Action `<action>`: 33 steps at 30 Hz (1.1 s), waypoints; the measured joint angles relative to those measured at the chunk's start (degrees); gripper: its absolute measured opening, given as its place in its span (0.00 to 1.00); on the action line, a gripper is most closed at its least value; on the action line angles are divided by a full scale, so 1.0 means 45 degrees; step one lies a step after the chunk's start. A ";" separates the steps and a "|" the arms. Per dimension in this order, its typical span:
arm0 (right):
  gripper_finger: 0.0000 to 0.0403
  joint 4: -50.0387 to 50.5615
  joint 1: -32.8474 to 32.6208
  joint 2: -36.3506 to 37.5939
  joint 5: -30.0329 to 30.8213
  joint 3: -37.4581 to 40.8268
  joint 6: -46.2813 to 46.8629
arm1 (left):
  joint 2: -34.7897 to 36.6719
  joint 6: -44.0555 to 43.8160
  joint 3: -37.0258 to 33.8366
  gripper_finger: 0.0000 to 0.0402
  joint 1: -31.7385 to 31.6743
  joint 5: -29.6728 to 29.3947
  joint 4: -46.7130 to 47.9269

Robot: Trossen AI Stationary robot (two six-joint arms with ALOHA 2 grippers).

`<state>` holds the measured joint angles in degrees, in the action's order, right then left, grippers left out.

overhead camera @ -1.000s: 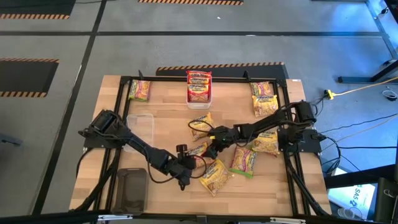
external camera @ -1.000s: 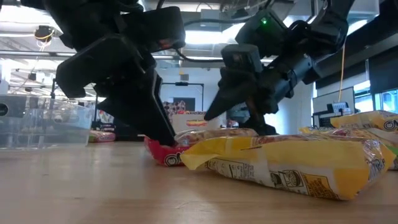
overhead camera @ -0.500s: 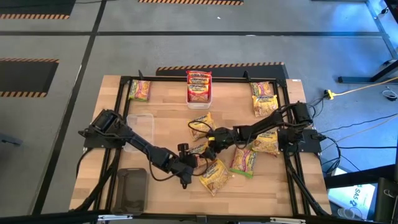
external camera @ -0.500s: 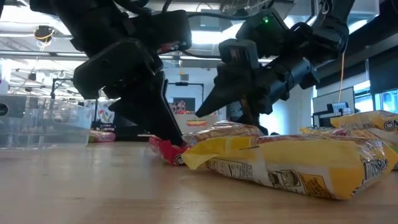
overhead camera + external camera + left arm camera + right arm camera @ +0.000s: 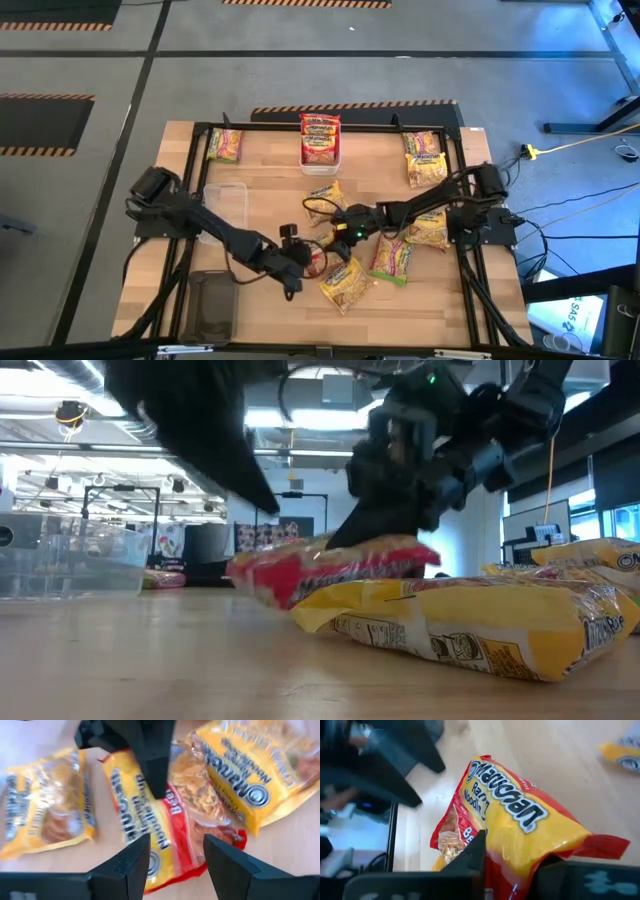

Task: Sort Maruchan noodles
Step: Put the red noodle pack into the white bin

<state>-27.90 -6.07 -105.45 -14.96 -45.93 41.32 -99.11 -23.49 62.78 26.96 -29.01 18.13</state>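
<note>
We see the right tool (image 5: 342,232) clamped on a red-banded Maruchan packet (image 5: 512,832), lifted off the tabletop (image 5: 260,180) centre, w/ left tool (image 5: 172,857) parted just beside it, nr yellow packet (image 5: 345,284).

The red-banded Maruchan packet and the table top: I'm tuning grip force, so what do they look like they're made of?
Red-banded Maruchan packet: thin glossy plastic film, judging by its crinkles, highlights and the noodles showing through. Table top: pale wood, apparently matte, with visible plank seams.
</note>
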 joint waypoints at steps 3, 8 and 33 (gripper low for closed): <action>0.08 0.0848 -0.0010 0.0890 0.0522 -0.0004 -0.0945 | 0.0856 0.0025 0.0010 0.44 0.0036 -0.0004 0.0337; 0.11 0.2171 -0.0013 0.2169 0.1433 -0.0003 -0.2065 | 0.1861 0.0049 0.0024 0.44 -0.0080 -0.0204 -0.0019; 0.10 0.3990 -0.2768 0.4265 0.6146 0.0010 -0.7272 | 0.2054 -0.1416 0.0049 0.72 -0.2825 0.4435 -0.2743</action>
<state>-9.95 -18.52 -86.26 12.69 -45.89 8.60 -89.87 -29.86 63.00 14.25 -9.05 5.78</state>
